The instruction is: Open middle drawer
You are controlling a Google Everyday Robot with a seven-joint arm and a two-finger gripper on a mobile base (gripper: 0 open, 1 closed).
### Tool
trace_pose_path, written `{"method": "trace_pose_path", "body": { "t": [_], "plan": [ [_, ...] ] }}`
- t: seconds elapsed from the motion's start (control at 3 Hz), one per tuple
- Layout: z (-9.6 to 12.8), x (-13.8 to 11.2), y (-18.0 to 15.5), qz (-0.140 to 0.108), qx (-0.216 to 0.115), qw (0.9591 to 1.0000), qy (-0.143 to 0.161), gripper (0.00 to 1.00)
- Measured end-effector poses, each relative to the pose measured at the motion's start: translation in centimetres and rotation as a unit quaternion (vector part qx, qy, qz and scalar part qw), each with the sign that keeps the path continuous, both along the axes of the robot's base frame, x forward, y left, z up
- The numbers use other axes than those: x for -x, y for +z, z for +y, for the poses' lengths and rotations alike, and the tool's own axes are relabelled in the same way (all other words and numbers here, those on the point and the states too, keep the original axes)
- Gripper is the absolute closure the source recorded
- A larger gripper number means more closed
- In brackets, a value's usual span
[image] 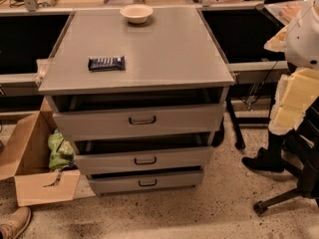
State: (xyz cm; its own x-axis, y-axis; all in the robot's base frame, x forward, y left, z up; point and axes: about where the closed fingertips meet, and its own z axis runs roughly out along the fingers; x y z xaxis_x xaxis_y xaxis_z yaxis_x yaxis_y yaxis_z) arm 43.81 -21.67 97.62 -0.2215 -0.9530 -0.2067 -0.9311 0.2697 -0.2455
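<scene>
A grey metal cabinet [139, 49] stands in the middle with three drawers. The middle drawer [174, 158] has a medium-height front and a small dark loop handle [145, 160]. A dark gap shows above its front panel. The top drawer [184, 118] has the tallest front, the bottom drawer [174, 181] the narrowest. My white arm with pale yellow blocky parts, the gripper [294, 101] end, is at the right edge, well to the right of the drawers and touching nothing.
A white bowl [136, 13] and a dark snack bar [106, 62] lie on the cabinet top. An open cardboard box [30, 158] with a green bag [60, 151] stands at the left. Dark table feet [263, 162] and a chair base [279, 203] are at the right.
</scene>
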Motion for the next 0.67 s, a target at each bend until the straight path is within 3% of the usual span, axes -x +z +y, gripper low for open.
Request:
{"method": "trace_pose_path", "body": {
  "t": [0.33, 0.67],
  "plan": [
    [0.1, 0.0, 0.0, -0.001, 0.0, 1.0, 0.001, 0.0],
    [1.1, -0.4, -3.2, 0.014, 0.011, 0.9996, 0.024, 0.0]
  ]
}}
